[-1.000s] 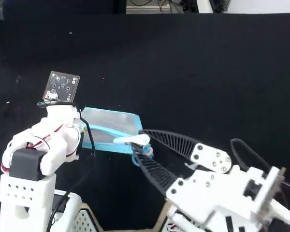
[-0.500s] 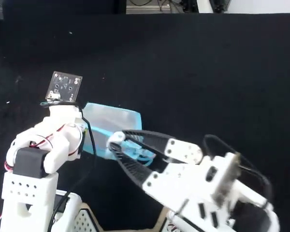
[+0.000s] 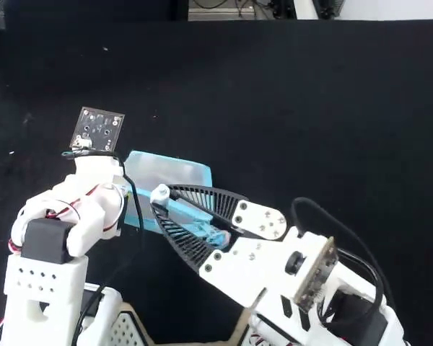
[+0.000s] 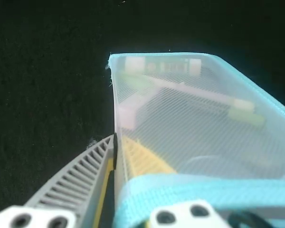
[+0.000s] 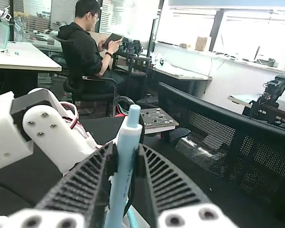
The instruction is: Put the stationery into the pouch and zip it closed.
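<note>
The translucent pouch (image 3: 169, 173) with a cyan zip edge lies on the black table, just right of the left arm. My left gripper (image 4: 115, 142) is shut on the pouch's near corner. Through the mesh (image 4: 190, 123) I see several stationery pieces inside, among them a yellow one (image 4: 142, 159) and a white pen-like one (image 4: 199, 92). My right gripper (image 3: 159, 198) is shut on a light blue pen (image 3: 191, 215) with a white cap, and hangs over the pouch's zip edge close to the left arm. In the right wrist view the pen (image 5: 126, 156) stands up between the black ribbed fingers (image 5: 85, 178).
The left arm's body (image 3: 72, 216) stands right beside the right gripper, and also looms close in the right wrist view (image 5: 42, 133). Both arm bases crowd the table's front edge. The black table (image 3: 310, 108) stretches far and right of the pouch.
The right gripper has swung left with the pen, from the pouch's right corner to above its zip edge near the left arm. The pouch has shifted slightly away from the front.
</note>
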Motion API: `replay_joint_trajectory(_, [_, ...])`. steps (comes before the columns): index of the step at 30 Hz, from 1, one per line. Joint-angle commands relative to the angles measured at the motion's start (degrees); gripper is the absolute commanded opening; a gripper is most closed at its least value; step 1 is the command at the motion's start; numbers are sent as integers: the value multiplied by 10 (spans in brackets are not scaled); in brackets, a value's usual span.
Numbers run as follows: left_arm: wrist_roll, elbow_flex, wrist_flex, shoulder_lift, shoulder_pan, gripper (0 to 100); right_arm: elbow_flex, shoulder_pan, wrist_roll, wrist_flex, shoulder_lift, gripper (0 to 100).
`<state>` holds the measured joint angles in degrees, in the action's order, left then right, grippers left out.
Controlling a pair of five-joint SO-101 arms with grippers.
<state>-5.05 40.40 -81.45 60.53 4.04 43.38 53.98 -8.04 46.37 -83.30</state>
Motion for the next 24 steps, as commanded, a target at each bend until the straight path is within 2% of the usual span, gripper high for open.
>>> replay_joint_trajectory(1, [-3,-8,3,-4,1,34,-22,0,-7,-39,11,12])
replay_joint_trajectory(7, [-3,-8,3,-4,2,35,-5,-2,-7,-105,12,12])
replay_joint_trajectory(16, [-3,-8,3,-4,0,35,98,-11,-7,-110,6,12])
replay_joint_trajectory(20, [-3,-8,3,-4,0,35,103,-12,-7,-97,6,12])
replay_joint_trajectory(24, [-3,-8,3,-4,-1,35,107,-13,-4,-38,6,14])
